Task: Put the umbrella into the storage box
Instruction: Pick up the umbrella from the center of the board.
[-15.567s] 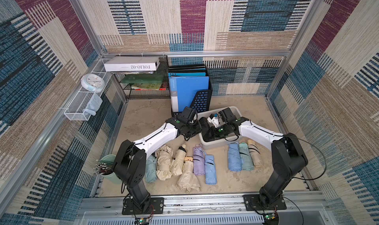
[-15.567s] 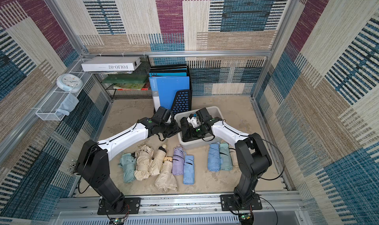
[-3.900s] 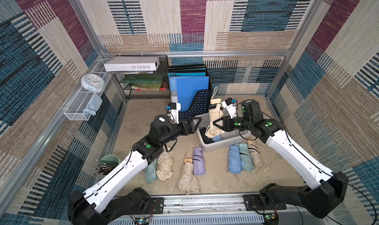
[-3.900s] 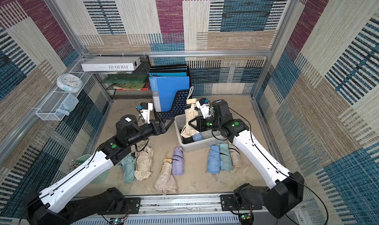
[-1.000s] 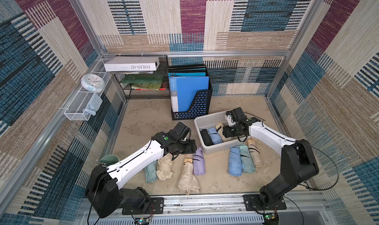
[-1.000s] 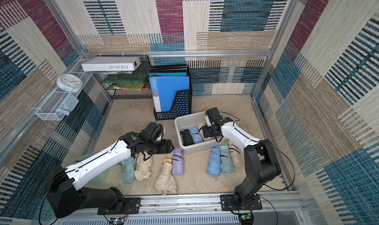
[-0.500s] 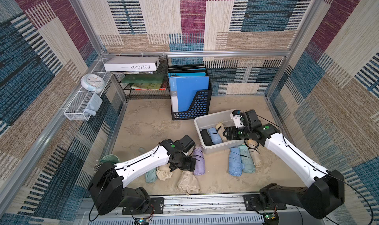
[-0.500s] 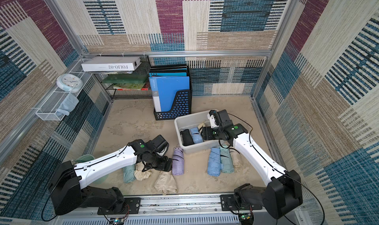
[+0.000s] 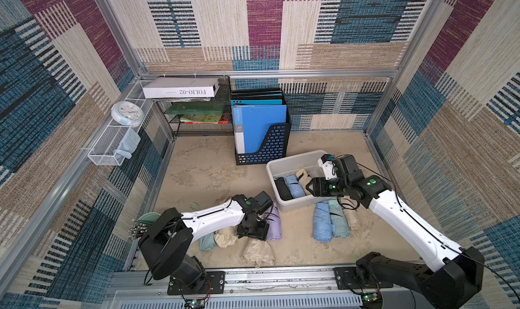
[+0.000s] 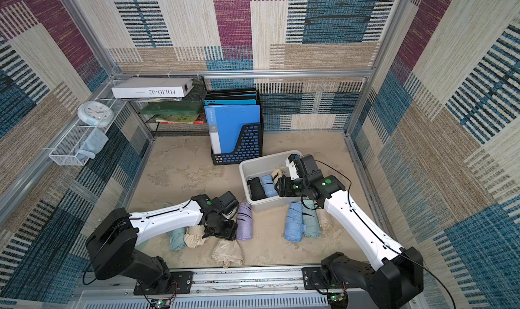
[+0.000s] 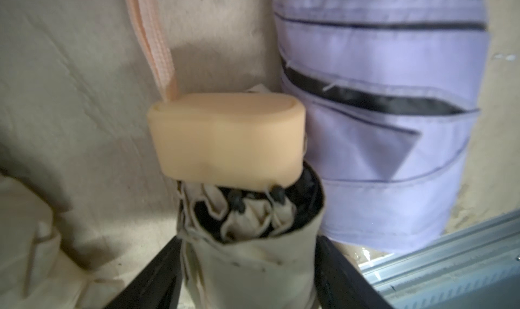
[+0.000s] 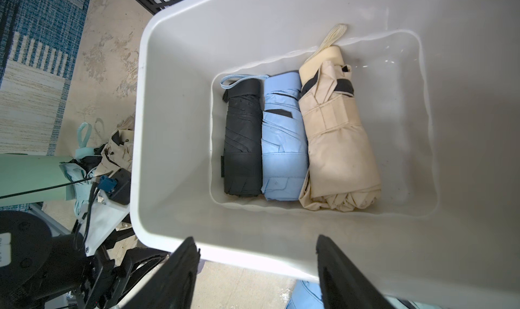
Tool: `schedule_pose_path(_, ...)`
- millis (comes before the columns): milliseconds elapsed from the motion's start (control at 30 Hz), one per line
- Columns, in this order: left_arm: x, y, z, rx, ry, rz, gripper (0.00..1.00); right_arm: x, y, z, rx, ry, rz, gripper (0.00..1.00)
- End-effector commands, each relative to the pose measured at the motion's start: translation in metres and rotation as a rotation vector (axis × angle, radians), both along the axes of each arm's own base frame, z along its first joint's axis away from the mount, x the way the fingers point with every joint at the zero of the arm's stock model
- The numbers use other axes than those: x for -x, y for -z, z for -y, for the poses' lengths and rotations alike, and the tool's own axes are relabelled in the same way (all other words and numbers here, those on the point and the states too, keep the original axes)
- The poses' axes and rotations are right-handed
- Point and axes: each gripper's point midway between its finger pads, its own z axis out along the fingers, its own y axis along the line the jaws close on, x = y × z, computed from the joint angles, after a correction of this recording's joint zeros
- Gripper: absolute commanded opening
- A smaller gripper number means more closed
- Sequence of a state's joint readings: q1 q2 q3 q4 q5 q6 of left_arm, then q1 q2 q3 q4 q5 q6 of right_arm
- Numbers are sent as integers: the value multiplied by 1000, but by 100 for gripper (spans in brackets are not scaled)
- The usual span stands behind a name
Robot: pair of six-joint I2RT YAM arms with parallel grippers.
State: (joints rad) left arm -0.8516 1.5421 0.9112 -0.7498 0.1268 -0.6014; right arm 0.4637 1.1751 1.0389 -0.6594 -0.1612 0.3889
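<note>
1. In both top views the storage box [image 9: 295, 206] sits on the desk [image 9: 205, 175] before a black file holder [image 9: 264, 150]; the right claw [image 9: 309, 188] hangs over its near wall, and the left claw [image 9: 253, 231] is down among loose umbrellas beside a lilac umbrella [image 9: 274, 223]
2. Left wrist: the left claw's jaws flank a beige umbrella [image 11: 247, 265] next to its peach handle [image 11: 228, 141], touching the cloth; clamped or not, I cannot tell; the lilac umbrella crowds one jaw
3. Right wrist: the right claw gapes empty above the box rim; inside lie a black umbrella [image 12: 242, 141], a blue umbrella [image 12: 284, 141] and a cream umbrella [image 12: 337, 141], side by side
</note>
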Motion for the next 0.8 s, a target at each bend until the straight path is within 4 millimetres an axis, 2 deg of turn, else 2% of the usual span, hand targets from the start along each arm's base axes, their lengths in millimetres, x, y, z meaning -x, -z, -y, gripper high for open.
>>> schedule_pose_path(0, -10, 4, -5, -42, 5, 47, 71, 3, 1, 2, 5, 11, -10, 70)
schedule_pose_path(200, -13, 13, -12, -87, 14, 60, 63, 3, 1, 0, 2, 10, -13, 70)
schedule_pose_path(400, -15, 11, -17, -99, 18, 86, 47, 2, -2, -1, 5, 10, -12, 70)
schedule_pose_path(500, -16, 4, -19, -89, 11, 116, 39, 1, -4, -2, 6, 9, -12, 70)
schedule_pose_path(567, -19, -5, -20, -73, -1, 147, 37, 1, -5, -2, 6, 9, -14, 70)
schedule_pose_path(667, -27, -32, -17, -12, -39, 230, 36, 1, -9, -5, -11, 0, -10, 70)
schedule_pose_path(767, -40, -75, -12, 100, -93, 350, 33, 2, -21, -15, -72, -29, 14, 70)
